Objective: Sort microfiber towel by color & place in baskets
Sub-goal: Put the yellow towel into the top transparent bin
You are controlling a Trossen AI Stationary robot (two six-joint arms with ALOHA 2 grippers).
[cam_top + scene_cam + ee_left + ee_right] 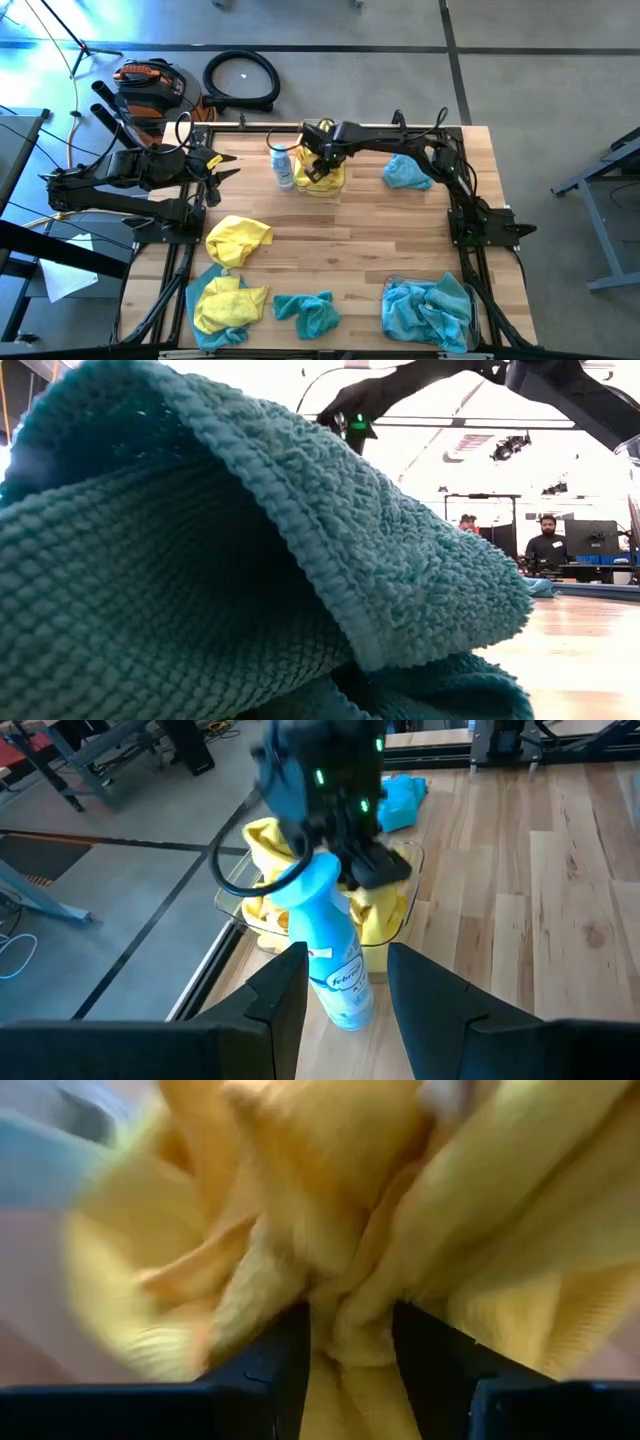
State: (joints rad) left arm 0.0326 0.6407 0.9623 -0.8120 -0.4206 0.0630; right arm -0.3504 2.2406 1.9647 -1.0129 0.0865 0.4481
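Observation:
My right gripper reaches over the far-middle clear basket and is shut on a yellow towel that lies in it. A teal towel lies to its right. The near-right basket holds teal towels. A yellow towel, a yellow one on a teal one and a teal towel lie on the near left of the table. My left gripper is open and empty at the far left, pointing at the bottle. My right gripper pinches a bunched fold of the yellow towel between its two fingers, in several layers. The fingers come from above, pointing down into the basket. The rest of the towel lies spread in the basket around the fingers.
A white-and-blue spray bottle stands just left of the yellow basket, between it and my left gripper. A teal towel lies right before the low camera and hides most of the table. People sit in the room behind.

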